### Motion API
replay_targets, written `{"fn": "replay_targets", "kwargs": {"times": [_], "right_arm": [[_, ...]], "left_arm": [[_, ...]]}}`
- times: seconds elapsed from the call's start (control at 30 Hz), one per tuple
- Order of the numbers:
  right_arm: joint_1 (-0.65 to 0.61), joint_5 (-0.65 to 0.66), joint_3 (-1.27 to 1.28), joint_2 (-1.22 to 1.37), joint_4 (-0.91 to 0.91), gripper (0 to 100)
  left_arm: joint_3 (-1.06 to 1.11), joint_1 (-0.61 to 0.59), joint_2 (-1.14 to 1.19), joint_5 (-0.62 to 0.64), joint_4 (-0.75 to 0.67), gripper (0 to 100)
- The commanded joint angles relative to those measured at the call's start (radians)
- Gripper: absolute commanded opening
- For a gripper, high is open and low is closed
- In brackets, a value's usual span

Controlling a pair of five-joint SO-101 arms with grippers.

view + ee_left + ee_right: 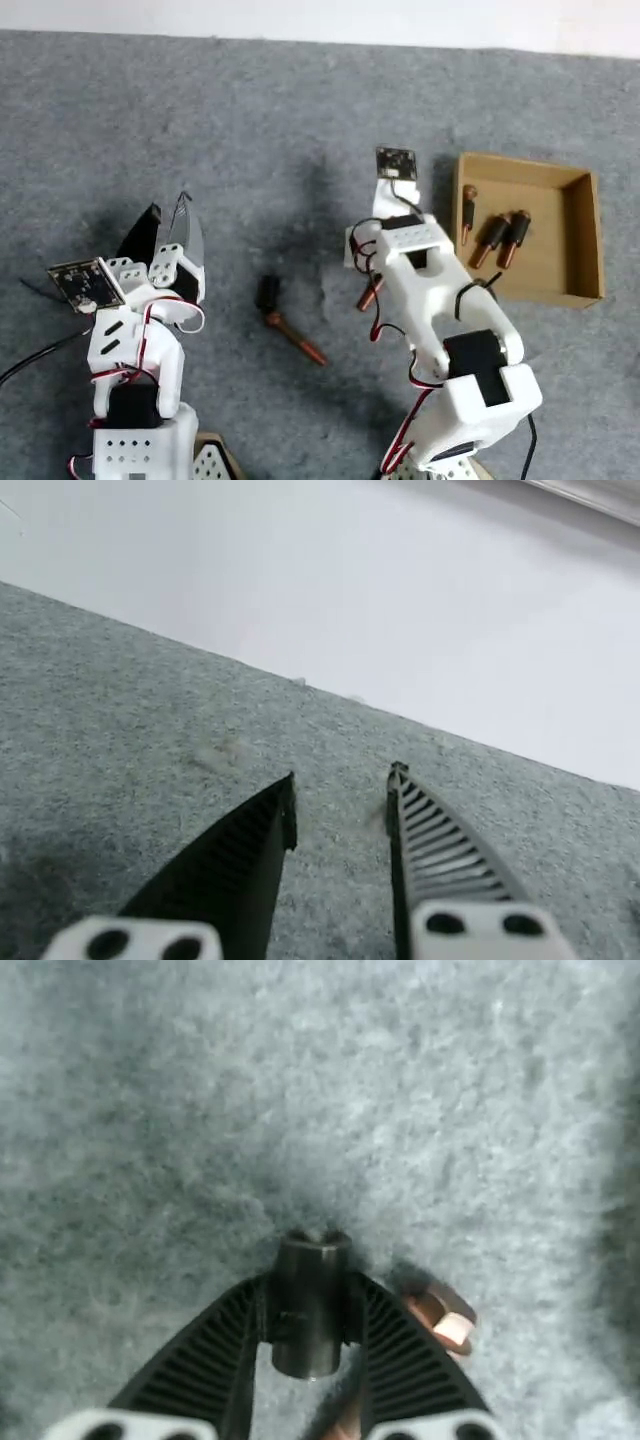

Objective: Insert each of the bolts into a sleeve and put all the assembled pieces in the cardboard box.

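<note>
My right gripper (310, 1285) is shut on a black sleeve (310, 1260), held flat just above the grey mat. A copper bolt (440, 1320) lies right beside it; in the high view this bolt (370, 293) pokes out from under the right arm (430, 280). Another black sleeve (267, 292) and a copper bolt (297, 338) lie close together on the mat between the arms. The cardboard box (590, 240) at the right holds three assembled pieces (490, 235). My left gripper (168, 207) (343, 777) stands open over bare mat at the left, with nothing between its fingers.
The grey mat (250, 150) covers the table, and a white surface (400, 600) lies beyond its far edge. The box stands close to the right arm's right side.
</note>
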Motion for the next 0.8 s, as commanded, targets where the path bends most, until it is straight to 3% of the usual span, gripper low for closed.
{"fn": "replay_targets", "kwargs": {"times": [0.0,0.2,0.4,0.6,0.77], "right_arm": [[-0.022,0.002,-0.012,0.004,0.007,0.3],[-0.010,0.009,0.068,-0.206,0.028,0.4],[0.031,0.014,0.346,-0.519,-0.159,0.4],[0.054,0.109,0.570,-0.837,-0.262,0.4],[0.076,0.146,0.756,-1.101,-0.317,0.4]], "left_arm": [[0.010,0.016,-0.016,0.006,-0.021,15],[0.010,0.016,-0.016,0.006,-0.021,15],[0.010,0.016,-0.016,0.011,-0.021,15],[0.002,0.021,-0.015,0.011,0.015,15],[-0.004,0.145,-0.015,0.005,0.074,15]]}}
